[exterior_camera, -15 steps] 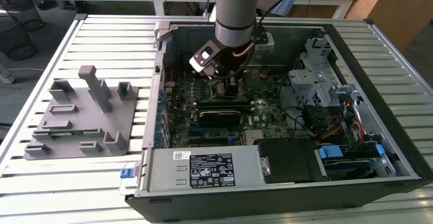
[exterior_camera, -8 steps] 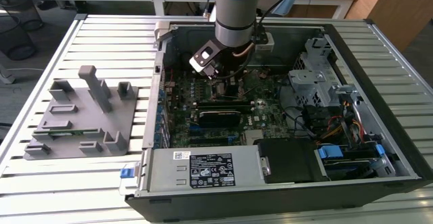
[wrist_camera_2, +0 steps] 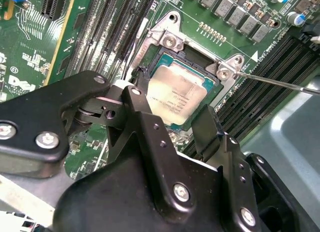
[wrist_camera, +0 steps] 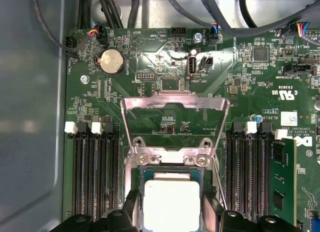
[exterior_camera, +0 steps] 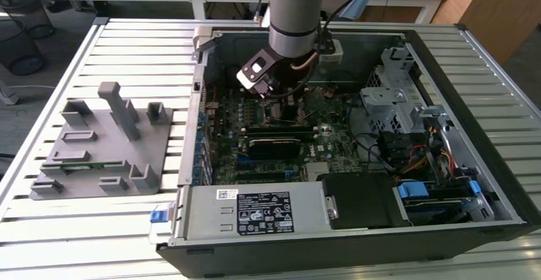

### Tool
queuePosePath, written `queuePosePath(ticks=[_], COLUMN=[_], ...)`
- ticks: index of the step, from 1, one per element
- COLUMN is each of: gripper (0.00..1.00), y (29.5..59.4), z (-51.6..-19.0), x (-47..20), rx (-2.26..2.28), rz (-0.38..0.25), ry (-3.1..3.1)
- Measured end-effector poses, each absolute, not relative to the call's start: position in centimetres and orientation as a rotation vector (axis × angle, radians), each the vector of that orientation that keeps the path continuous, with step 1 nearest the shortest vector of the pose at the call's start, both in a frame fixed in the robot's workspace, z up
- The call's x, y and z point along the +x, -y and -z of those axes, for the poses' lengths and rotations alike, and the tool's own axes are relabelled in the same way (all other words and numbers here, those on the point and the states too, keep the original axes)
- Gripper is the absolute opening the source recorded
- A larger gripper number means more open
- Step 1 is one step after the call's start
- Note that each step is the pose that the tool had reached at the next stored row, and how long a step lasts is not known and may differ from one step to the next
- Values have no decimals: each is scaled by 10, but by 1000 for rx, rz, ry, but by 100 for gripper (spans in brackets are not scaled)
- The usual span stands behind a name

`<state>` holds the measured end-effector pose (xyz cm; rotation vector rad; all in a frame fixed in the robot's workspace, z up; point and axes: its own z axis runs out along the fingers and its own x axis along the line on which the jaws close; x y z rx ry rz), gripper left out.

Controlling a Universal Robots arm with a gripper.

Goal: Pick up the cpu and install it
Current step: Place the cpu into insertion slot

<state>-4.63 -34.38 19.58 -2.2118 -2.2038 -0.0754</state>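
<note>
White printed stickers [exterior_camera: 263, 213] cover the top of the grey power supply [exterior_camera: 203, 220] at the lower middle of the exterior view. In the first wrist view the green circuit board [wrist_camera: 150, 57] carries fine white lettering. It also has a small printed sticker beside the upright green memory stick [wrist_camera: 282, 177].

The open computer case [exterior_camera: 338, 254] lies on a slatted metal bench [exterior_camera: 93, 242]. A grey plastic fixture [exterior_camera: 101, 147] sits on the exterior view's left, well apart from the case. The arm [exterior_camera: 296, 7] comes down from the upper middle of that frame into the case. The case's back wall is close behind it, and a metal drive cage [exterior_camera: 389, 102] stands off toward the exterior view's right.

Rows of black memory slots [wrist_camera: 95, 177] flank the socket [wrist_camera_2: 170, 39] on both sides. The metal hold-down frame [wrist_camera: 175, 104] is swung open, clear of the socket. A thin metal lever [wrist_camera_2: 280, 83] reaches out over the slots.

The end effector [wrist_camera_2: 172, 104] is low over the socket. It is part open around the cpu [wrist_camera_2: 176, 94], with one black finger [wrist_camera_2: 142, 117] beside each of two opposite edges. The cpu lies in the socket opening with its silver lid up, and the first wrist view shows it level between the fingers
</note>
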Motion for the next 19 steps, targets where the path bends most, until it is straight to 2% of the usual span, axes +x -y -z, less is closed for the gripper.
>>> queuePosePath(ticks=[10,12,13,15,16,18,19], gripper=[60,47,47,36,36,24,24], y=[344,344,344,344,344,344,344], z=[-205,-206,-207,-207,-208,-208,-209], x=[-46,-46,-46,-46,-46,-46,-46], rx=[-2212,-2212,-2213,-2213,-2213,-2213,-2213], rz=[75,75,75,75,76,75,75], ry=[2203,2203,2203,2203,2203,2203,2203])
